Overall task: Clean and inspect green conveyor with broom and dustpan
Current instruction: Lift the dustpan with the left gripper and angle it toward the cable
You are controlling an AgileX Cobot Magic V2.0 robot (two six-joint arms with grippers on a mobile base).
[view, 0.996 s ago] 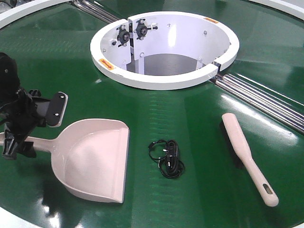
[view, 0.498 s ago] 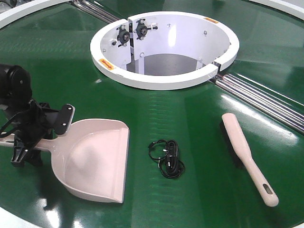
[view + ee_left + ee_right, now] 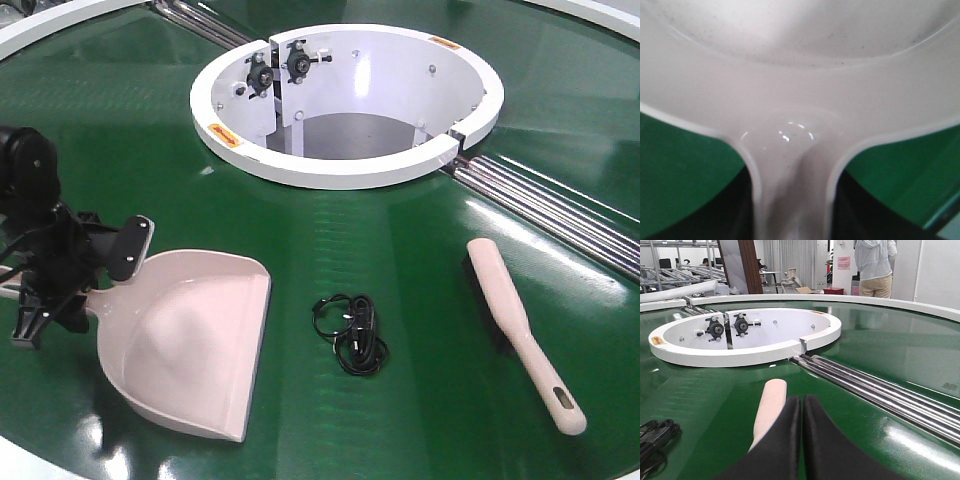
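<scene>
The pale pink dustpan (image 3: 185, 340) lies on the green conveyor (image 3: 400, 290) at the front left. My left gripper (image 3: 70, 290) is shut on its handle. In the left wrist view the dustpan (image 3: 800, 75) fills the frame, and its handle runs between the dark jaws of the left gripper (image 3: 792, 200). The slim broom (image 3: 515, 320) lies at the right, handle toward the front. My right gripper (image 3: 802, 410) is shut and empty, low over the belt. The broom (image 3: 771, 400) shows just beyond its left finger. The right gripper is out of the front view.
A coiled black cable (image 3: 350, 332) lies between dustpan and broom and shows in the right wrist view (image 3: 655, 437). The white ring-shaped hub (image 3: 345, 100) stands behind. Silver rods (image 3: 560, 210) cross the belt at the right. A person (image 3: 874, 267) stands beyond the rim.
My left gripper moved right along the handle, then back a little to the left. The dustpan has turned, its lip swinging toward the front left. The broom and cable have not moved.
</scene>
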